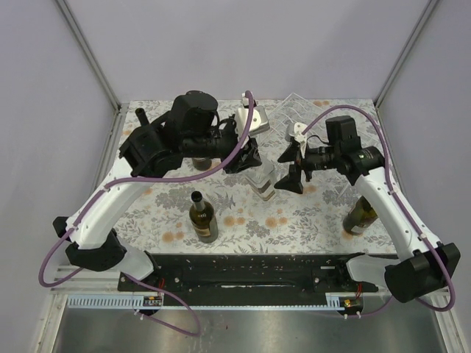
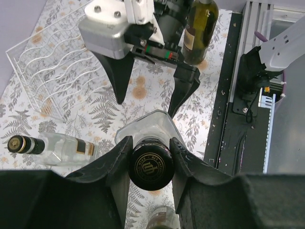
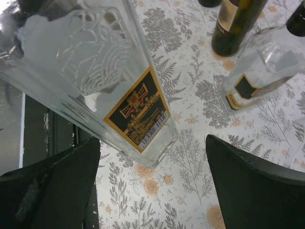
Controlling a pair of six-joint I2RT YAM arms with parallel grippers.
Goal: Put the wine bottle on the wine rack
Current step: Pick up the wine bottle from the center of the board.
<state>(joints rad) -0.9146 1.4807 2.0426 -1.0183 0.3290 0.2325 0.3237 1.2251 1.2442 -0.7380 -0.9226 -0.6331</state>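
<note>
A clear square wine bottle [image 1: 263, 181] with a black-and-gold label [image 3: 137, 110] is held up in the air over the table's middle. My left gripper [image 2: 150, 144] is shut on its black cap [image 2: 151, 164] from above. My right gripper [image 3: 153, 183] is open just to the right of it. Its two black fingers [image 3: 52, 186] stand wide, still short of the bottle's lower body, and touch nothing. The bottle's base hangs well above the floral cloth. The clear wine rack [image 1: 294, 110] stands at the back right and also shows in the left wrist view [image 2: 45, 78].
A green bottle [image 1: 204, 217] stands upright front left of centre. Another dark bottle [image 1: 360, 215] stands at the right beside my right arm. A clear bottle [image 2: 52, 148] stands upright on the cloth. A black rail [image 1: 243, 276] runs along the near edge.
</note>
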